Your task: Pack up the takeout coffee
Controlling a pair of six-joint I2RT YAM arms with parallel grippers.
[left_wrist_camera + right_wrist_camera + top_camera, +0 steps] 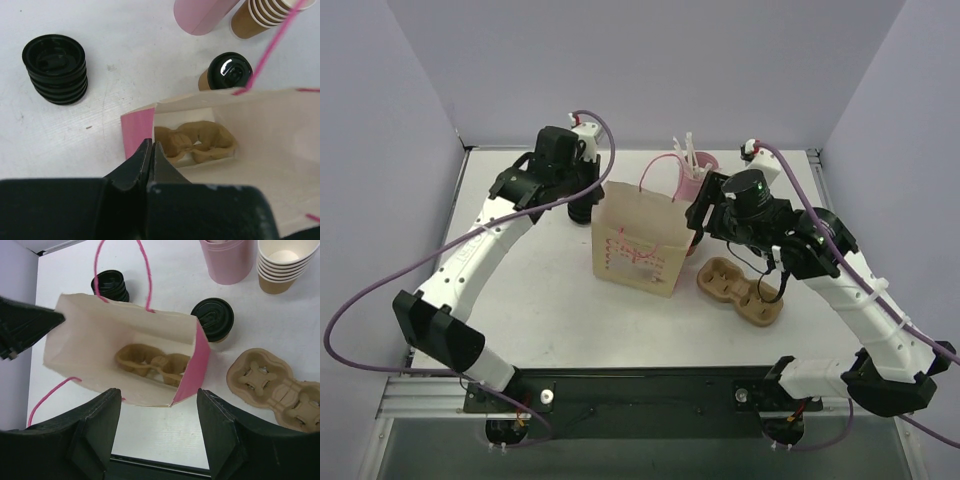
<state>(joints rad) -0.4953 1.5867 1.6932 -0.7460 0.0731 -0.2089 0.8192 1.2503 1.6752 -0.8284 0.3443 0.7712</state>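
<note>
The takeout coffee (228, 71), a tan cup with a black lid, stands on the table just beyond the bag's far edge. It also shows in the right wrist view (213, 319), beside the bag's pink side. The cream paper bag (638, 240) stands open and upright with a cardboard cup carrier (152, 364) on its bottom. My left gripper (151, 145) is shut on the bag's rim at a corner next to the pink side fold. My right gripper (159, 405) is open and empty above the bag's other end.
A stack of black lids (56, 67) stands left of the bag. A pink cup (227, 257) and a stack of lidless paper cups (282, 265) stand behind the coffee. A second cardboard carrier (742, 292) lies right of the bag.
</note>
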